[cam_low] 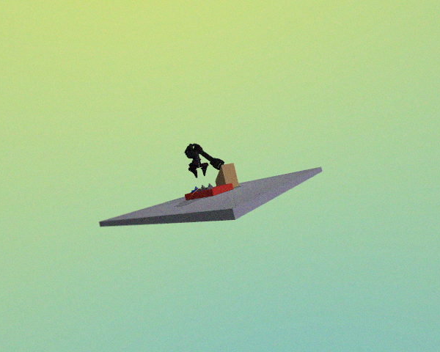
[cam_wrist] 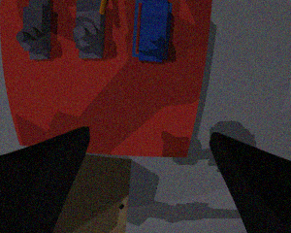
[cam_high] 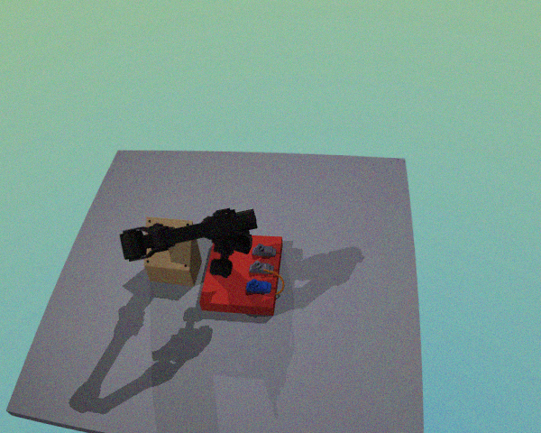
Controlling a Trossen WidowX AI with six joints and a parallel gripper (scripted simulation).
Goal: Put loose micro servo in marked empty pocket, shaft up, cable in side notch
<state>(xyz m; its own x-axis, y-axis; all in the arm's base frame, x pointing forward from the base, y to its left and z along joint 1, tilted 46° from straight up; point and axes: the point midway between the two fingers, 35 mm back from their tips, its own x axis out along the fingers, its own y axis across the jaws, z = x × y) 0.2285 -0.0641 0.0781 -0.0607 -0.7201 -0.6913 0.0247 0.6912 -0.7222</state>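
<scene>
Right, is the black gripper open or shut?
Open: the black gripper has its fingertips spread wide, with nothing between them.

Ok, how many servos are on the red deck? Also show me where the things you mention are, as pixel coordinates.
3: a blue servo (cam_high: pixel 259 287) (cam_low: pixel 194 190) (cam_wrist: pixel 154 31) near one edge, and two gray servos (cam_high: pixel 264 251) (cam_wrist: pixel 38 29) in line beside it.
</scene>
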